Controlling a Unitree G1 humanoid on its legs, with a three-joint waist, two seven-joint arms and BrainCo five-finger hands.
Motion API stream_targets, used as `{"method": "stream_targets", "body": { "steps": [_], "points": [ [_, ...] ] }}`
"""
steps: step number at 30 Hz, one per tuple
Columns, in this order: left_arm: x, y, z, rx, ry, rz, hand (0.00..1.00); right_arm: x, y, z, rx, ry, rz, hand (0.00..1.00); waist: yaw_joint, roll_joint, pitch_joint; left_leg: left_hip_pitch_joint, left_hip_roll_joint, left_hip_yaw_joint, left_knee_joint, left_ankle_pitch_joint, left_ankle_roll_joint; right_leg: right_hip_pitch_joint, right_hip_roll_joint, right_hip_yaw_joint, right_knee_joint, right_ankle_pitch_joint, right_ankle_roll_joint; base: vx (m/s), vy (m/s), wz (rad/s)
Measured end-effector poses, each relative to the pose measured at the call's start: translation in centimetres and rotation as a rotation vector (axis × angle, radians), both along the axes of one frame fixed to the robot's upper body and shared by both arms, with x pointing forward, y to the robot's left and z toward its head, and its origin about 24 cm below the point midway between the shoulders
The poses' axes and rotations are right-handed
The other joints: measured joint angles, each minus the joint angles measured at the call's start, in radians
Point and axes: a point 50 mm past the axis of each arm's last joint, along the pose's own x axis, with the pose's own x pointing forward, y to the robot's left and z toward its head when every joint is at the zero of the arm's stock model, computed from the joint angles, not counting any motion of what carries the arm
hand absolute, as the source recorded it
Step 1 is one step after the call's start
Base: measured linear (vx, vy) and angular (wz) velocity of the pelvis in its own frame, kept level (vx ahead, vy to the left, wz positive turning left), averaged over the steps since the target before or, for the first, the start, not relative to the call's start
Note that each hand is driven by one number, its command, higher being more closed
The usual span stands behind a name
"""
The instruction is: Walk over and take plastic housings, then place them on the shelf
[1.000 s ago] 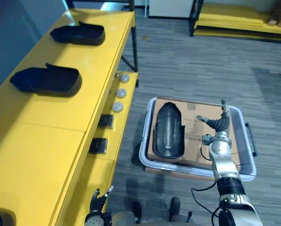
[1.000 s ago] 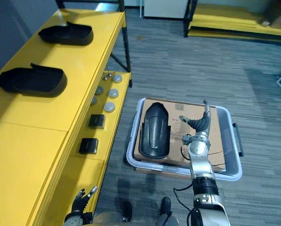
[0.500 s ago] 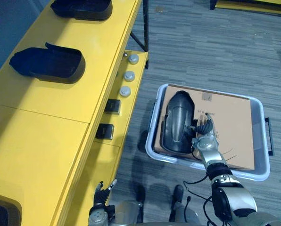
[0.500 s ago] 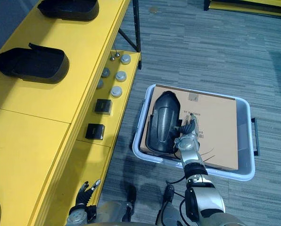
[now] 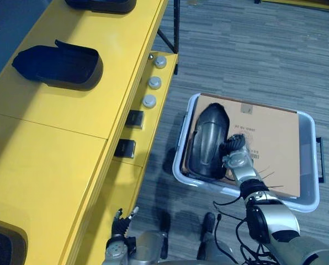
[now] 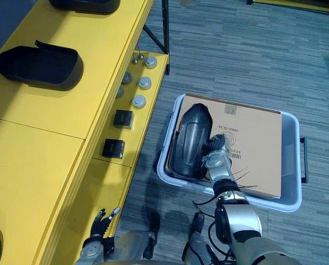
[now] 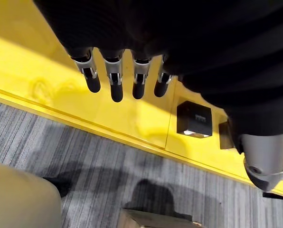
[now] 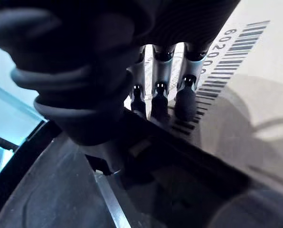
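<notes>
Right hand (image 5: pixel 237 155), fingers curled, grips the edge of the black housing (image 5: pixel 206 141) lying on cardboard (image 5: pixel 272 141) in the grey bin (image 5: pixel 307 154), so the pickup looks barely begun; two shelved housings (image 5: pixel 59 63) sit on the yellow shelf (image 5: pixel 70 118), and left hand (image 7: pixel 115 80) hangs slack.

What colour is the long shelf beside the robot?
The shelf is bright yellow, clearest in the left eye view.

My right hand (image 5: pixel 234 157) was the usual silver, with dark rounded tips on the fingers (image 8: pixel 159 92) and a dark ribbed cover over the back and the wrist. The right arm (image 5: pixel 269 221) behind it was silver-grey and chunky, with a black band partway up. My left hand (image 7: pixel 115 80) looked the same: silver fingers, dark tips, black ribbed cover.
</notes>
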Motion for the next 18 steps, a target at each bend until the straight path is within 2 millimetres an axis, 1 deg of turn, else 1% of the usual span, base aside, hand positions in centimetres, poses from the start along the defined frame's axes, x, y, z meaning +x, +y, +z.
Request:
{"method": "stream_targets", "body": {
  "steps": [4,8,11,13,14,16,17,18],
  "points": [
    [0.0,0.0,0.0,-0.002,0.0,0.002,0.0,0.0,0.2,0.2,-0.01,-0.015,0.013,1.0,-0.002,-0.001,0.0,0.032,0.0,0.012,-0.017,0.0,0.0,0.017,0.0,0.014,0.0,0.0,0.0,0.0,0.016,-0.11],
    [0.0,-0.1,0.0,-0.006,0.002,0.002,0.0,-0.9,-0.6,0.3,-0.012,-0.066,-0.006,1.0,-0.009,-0.002,0.0,0.058,-0.001,0.013,-0.025,0.0,-0.001,0.037,-0.001,0.018,0.0,0.0,0.0,0.0,0.003,-0.01],
    [0.0,-0.1,0.2,-0.008,-0.008,-0.002,0.0,-1.1,-0.7,1.5,-0.007,-0.143,-0.015,1.0,-0.03,-0.002,-0.001,0.061,-0.002,0.013,-0.026,0.0,-0.001,0.039,-0.003,0.02,0.0,0.004,0.007,0.0,0.0,0.0],
    [0.8,-0.6,1.1,-0.016,-0.064,-0.021,0.0,-1.7,-1.5,2.8,-0.009,-0.233,-0.053,1.0,-0.032,-0.002,-0.002,0.071,-0.002,0.014,-0.026,0.0,-0.001,0.047,-0.004,0.022,0.0,0.006,0.009,0.0,0.0,0.0],
    [1.1,-0.9,1.5,-0.019,-0.086,-0.028,0.0,-1.9,-1.7,3.0,-0.01,-0.252,-0.064,1.0,-0.032,-0.002,-0.002,0.076,-0.002,0.014,-0.026,0.0,-0.001,0.053,-0.004,0.021,-0.001,0.006,0.009,0.0,0.0,0.0],
    [2.8,-1.7,3.5,-0.029,-0.203,-0.062,0.0,-2.6,-2.3,4.0,-0.031,-0.321,-0.102,1.0,-0.035,-0.004,-0.016,0.083,-0.003,0.012,-0.026,0.0,-0.001,0.06,-0.004,0.02,-0.001,0.006,0.009,0.0,0.0,0.0],
    [3.3,-1.8,4.1,-0.031,-0.237,-0.069,0.0,-2.7,-2.4,4.3,-0.041,-0.34,-0.106,1.0,-0.037,-0.004,-0.02,0.083,-0.003,0.012,-0.025,0.0,0.0,0.061,-0.005,0.02,-0.001,0.006,0.009,-0.04,-0.009,0.0],
    [4.2,-2.3,5.4,-0.037,-0.303,-0.09,0.0,-2.8,-2.4,4.9,-0.056,-0.371,-0.107,1.0,-0.041,-0.005,-0.027,0.081,-0.004,0.012,-0.022,0.0,0.0,0.061,-0.006,0.021,-0.002,0.006,0.009,0.0,0.0,0.0]
  ]
}}
